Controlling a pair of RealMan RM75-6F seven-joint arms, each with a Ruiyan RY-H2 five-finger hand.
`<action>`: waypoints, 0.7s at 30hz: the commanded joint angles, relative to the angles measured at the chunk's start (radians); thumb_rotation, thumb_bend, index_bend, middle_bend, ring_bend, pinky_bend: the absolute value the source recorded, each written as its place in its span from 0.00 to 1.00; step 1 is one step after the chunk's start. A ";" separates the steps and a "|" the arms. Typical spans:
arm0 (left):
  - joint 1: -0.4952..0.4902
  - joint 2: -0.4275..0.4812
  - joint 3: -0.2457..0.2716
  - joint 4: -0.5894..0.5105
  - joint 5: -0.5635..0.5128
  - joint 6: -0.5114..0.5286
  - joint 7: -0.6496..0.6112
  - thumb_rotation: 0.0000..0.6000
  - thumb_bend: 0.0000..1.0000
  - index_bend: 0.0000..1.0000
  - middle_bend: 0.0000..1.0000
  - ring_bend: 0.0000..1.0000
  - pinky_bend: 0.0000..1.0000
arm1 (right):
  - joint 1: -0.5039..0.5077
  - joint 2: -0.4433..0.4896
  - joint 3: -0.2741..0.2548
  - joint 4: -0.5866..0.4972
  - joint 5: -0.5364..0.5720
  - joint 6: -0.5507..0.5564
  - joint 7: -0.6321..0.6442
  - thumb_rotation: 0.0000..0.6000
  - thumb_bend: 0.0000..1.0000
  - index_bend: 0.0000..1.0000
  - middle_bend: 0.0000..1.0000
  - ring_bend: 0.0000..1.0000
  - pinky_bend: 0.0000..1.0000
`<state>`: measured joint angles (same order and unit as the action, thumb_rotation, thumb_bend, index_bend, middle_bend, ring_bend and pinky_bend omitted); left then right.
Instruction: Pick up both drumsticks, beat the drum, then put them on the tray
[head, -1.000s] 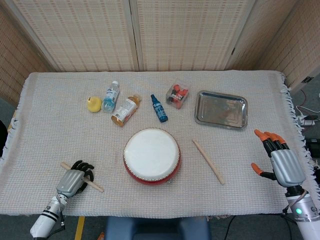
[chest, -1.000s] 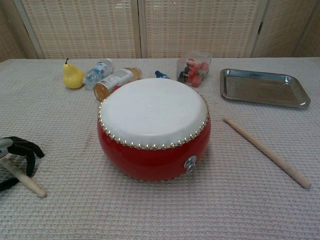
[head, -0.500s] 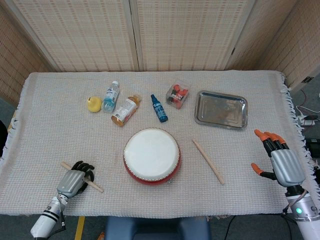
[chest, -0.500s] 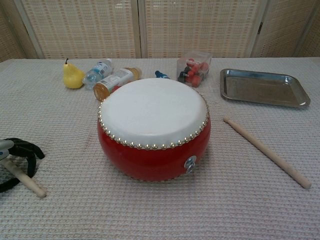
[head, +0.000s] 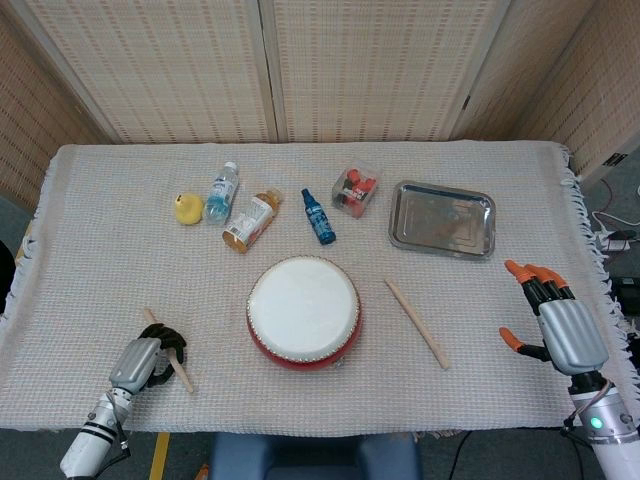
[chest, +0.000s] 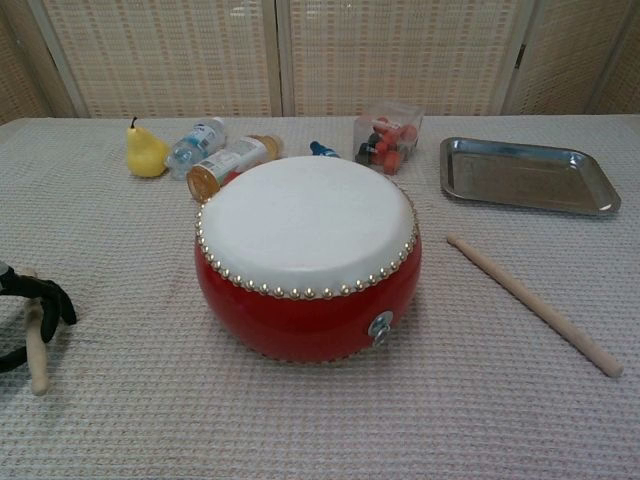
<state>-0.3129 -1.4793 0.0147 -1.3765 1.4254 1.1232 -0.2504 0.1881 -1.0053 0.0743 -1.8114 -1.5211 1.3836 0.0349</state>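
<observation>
Our left hand (head: 148, 355) grips one pale wooden drumstick (head: 168, 350) left of the red, white-topped drum (head: 303, 311). Our right hand (head: 553, 325) hovers, fingers spread, holding nothing; the second drumstick (head: 417, 323) lies between the drum and the steel tray (head: 442, 219).

My worktop (head: 110, 230) is covered edge to edge by a pale woven cloth (head: 520, 390), fringed along its right side. Behind its far edge stands a folding screen (head: 360, 70) of light rattan panels set in pale wooden frames, running the full width and angling toward me at both ends. On the floor to the right I see grey flooring and some cables (head: 612, 238). Near my left side a yellow strip (head: 160, 455) marks the floor. The light is even and soft.
</observation>
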 joint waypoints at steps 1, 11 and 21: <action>0.011 0.096 -0.043 -0.108 -0.023 -0.024 -0.359 1.00 0.38 0.66 0.39 0.23 0.16 | -0.001 0.001 -0.001 -0.003 -0.002 0.002 -0.002 1.00 0.25 0.06 0.14 0.00 0.12; -0.014 0.297 -0.024 -0.122 0.147 -0.057 -1.301 1.00 0.38 0.65 0.40 0.23 0.17 | -0.006 0.003 -0.007 -0.015 -0.008 0.006 -0.008 1.00 0.25 0.06 0.14 0.00 0.12; -0.093 0.330 0.096 0.112 0.347 0.035 -2.063 1.00 0.38 0.65 0.39 0.23 0.17 | -0.013 0.002 -0.013 -0.020 -0.011 0.011 -0.011 1.00 0.25 0.06 0.14 0.00 0.12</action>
<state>-0.3543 -1.2042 0.0411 -1.3962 1.6479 1.1123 -1.9630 0.1753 -1.0030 0.0612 -1.8313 -1.5321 1.3940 0.0236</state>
